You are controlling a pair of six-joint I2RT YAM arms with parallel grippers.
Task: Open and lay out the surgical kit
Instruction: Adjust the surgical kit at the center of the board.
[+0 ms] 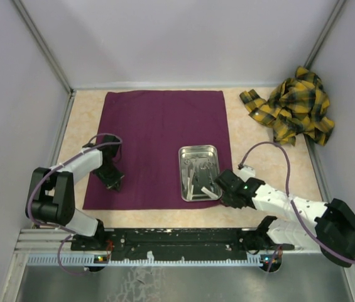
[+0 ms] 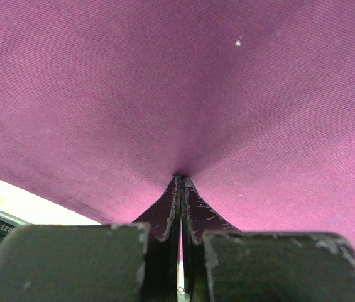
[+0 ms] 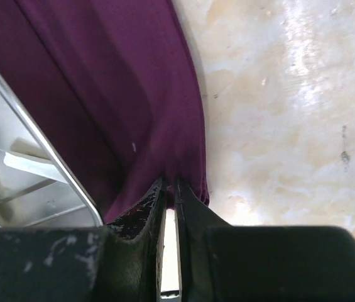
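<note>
- Two grippers hold the purple cloth (image 1: pixel 152 126) near its near edge. The left gripper (image 1: pixel 113 181) has its jaws closed on a small pucker of fabric close to the 7 o'clock corner. The right gripper (image 1: pixel 224 187) has its jaws almost together on the hem at the 5 o'clock corner (only a thin slit shows between them).
- The cloth lies spread and nearly flat, with its bulk at 1 o'clock from the left gripper and at 11 o'clock from the right one.
- The steel tray (image 1: pixel 198 147) stands on the cloth just beside the right gripper, at its 10 o'clock. Its long axis runs from 12 to 6 o'clock, and the instruments (image 1: pixel 199 170) lie inside it.
- The right arm is the nearer one to the tray, so I judge that pulling this corner can drag the tray along.
- Bare table (image 1: pixel 259 157) gives room toward 3 o'clock, and the plaid rag (image 1: pixel 293 107) at 1 o'clock is well apart.
</note>
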